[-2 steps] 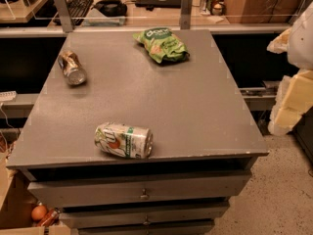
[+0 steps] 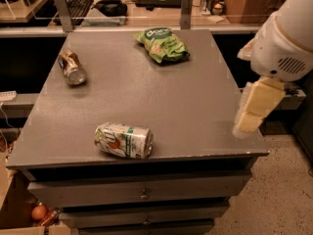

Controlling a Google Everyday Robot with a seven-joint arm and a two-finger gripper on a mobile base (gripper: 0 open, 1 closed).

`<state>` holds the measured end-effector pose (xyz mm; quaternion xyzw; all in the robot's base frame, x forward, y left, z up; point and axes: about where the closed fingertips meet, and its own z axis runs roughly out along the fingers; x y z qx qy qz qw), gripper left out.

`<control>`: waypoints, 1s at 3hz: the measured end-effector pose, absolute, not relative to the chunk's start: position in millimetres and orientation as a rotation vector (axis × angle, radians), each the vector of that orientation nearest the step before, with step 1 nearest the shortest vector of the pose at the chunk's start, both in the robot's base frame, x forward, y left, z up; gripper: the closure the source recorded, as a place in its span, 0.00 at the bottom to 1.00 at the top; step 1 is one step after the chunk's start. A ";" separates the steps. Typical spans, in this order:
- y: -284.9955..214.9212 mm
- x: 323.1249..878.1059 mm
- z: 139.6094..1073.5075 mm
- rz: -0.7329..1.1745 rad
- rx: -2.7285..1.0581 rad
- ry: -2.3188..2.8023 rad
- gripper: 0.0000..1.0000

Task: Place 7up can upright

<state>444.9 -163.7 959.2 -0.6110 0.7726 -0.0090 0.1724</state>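
The 7up can, white and green with a red-orange spot, lies on its side near the front edge of the grey table, its silver top pointing right. My gripper hangs from the white arm over the table's right edge, well to the right of the can and not touching it. It holds nothing that I can see.
A brown-and-silver can lies on its side at the table's far left. A green chip bag lies at the far middle. Drawers sit below the tabletop. A desk with a keyboard stands behind.
The arm and gripper have moved left, from beside the table to over its right edge. The cans and bag have not moved.
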 end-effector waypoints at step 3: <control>22.2 461.0 877.8 0.245 -1.808 2.223 0.00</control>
